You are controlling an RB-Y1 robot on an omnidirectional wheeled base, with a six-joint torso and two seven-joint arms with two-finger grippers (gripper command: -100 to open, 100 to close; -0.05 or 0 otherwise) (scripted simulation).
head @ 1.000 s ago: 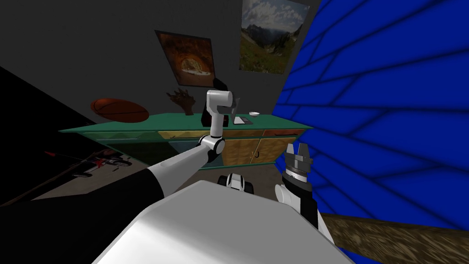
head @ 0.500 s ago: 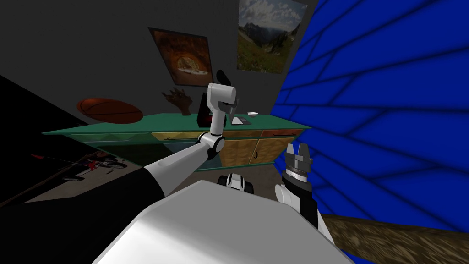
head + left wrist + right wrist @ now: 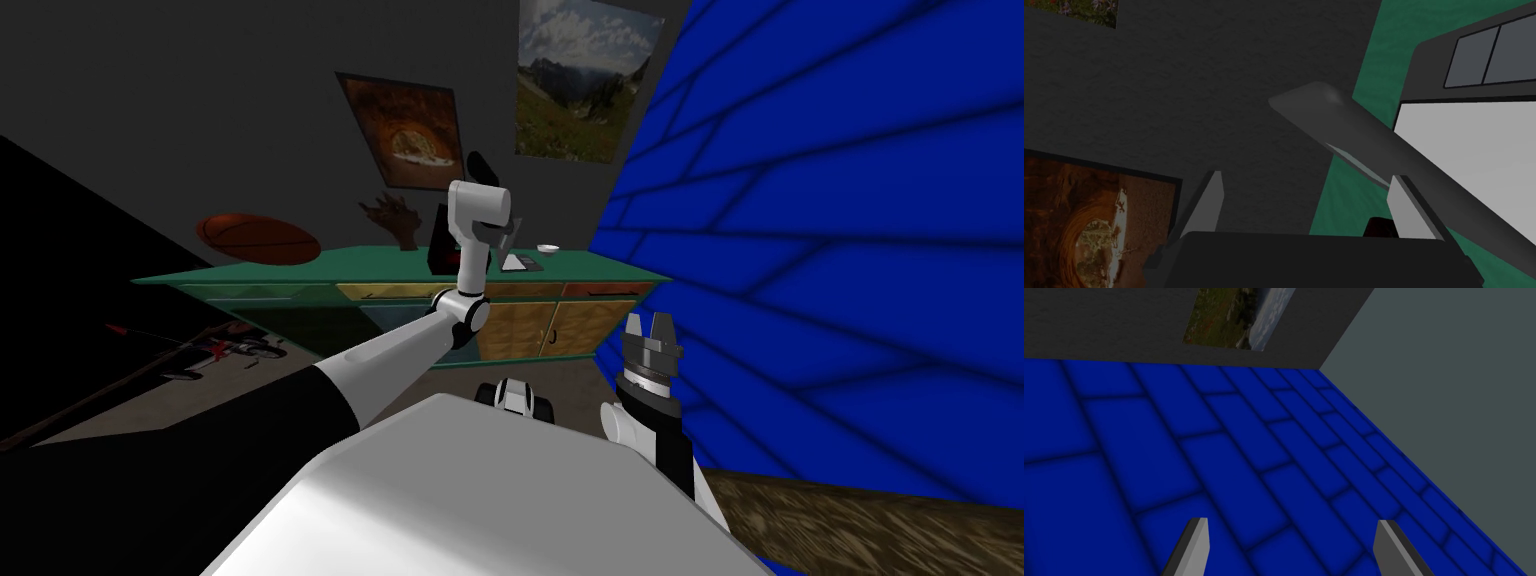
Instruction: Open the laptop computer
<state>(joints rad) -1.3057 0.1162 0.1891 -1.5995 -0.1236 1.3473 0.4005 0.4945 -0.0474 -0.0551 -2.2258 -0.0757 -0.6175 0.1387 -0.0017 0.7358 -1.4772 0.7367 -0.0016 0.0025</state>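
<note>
1. Your left arm (image 3: 400, 350) is reaching forward over the green counter (image 3: 300, 275), which is standing against the dark grey wall; its wrist is hanging just above the laptop (image 3: 522, 262).
2. The laptop is sitting on the counter top, toward the end nearest the blue wall (image 3: 850, 250); its lid (image 3: 1364, 135) is standing partly raised, showing as a dark grey slab slanting above the base (image 3: 1464, 160), whose inner face is showing pale grey.
3. Your left jaws are standing spread and gripping nothing; a corner of the lid is showing between the two fingers; one finger (image 3: 1404, 205) is sitting right at the lid's lower edge, though you cannot tell whether it is touching; the other finger (image 3: 1210, 200) is standing well apart from the lid.
4. Your right arm (image 3: 655, 430) is resting low beside the blue wall; your right jaws are spread as well, empty, and pointing at that wall.
5. A small white bowl (image 3: 546, 248) is sitting on the counter just beyond the laptop; a dark box (image 3: 438, 245) is standing on the laptop's other side, behind your left wrist; a brown hand-shaped ornament (image 3: 392, 218) and an orange ball (image 3: 258, 238) are sitting farther along the counter, well apart from the laptop.
</note>
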